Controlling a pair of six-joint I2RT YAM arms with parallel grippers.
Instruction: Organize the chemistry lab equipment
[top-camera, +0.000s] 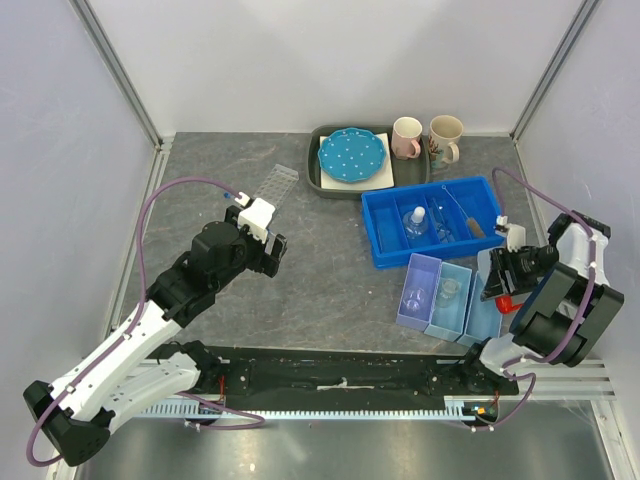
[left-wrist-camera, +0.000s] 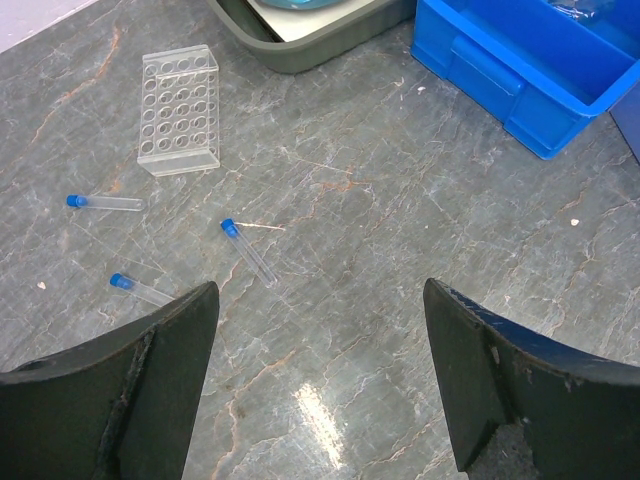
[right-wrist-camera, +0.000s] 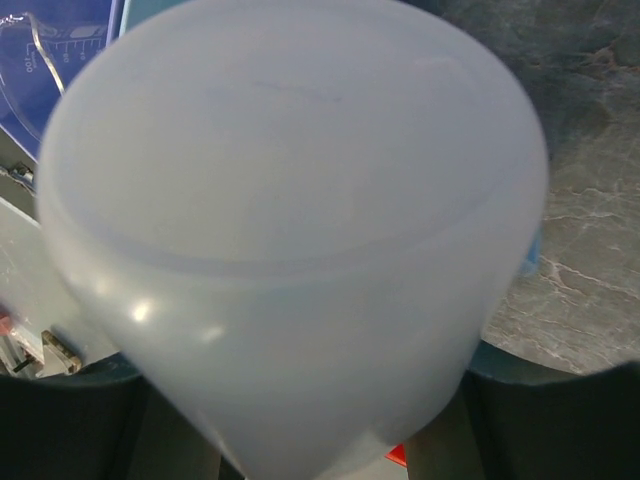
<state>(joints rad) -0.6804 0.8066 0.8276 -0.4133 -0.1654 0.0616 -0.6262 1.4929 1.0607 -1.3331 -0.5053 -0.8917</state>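
My left gripper (top-camera: 266, 246) is open and empty and hovers over bare table; its jaws (left-wrist-camera: 318, 292) stand wide apart. Ahead of it lie three blue-capped tubes (left-wrist-camera: 248, 252) (left-wrist-camera: 105, 203) (left-wrist-camera: 140, 290) and the clear test-tube rack (left-wrist-camera: 178, 108) (top-camera: 275, 185), which lies flat. My right gripper (top-camera: 500, 282) is shut on a translucent white bottle (right-wrist-camera: 290, 250) with a red cap (top-camera: 507, 300), held over the small bins at the right. A glass flask (top-camera: 416, 222), a tube brush (top-camera: 470, 222) and thin rods lie in the blue tray (top-camera: 385, 248).
Three small lilac and light-blue bins (top-camera: 424, 264) stand in front of the blue tray, two of them with small glassware inside. A dark tray (top-camera: 318, 178) at the back holds a blue dotted plate (top-camera: 351, 155). Two mugs (top-camera: 407, 137) (top-camera: 446, 138) stand beside it. Walls enclose the table.
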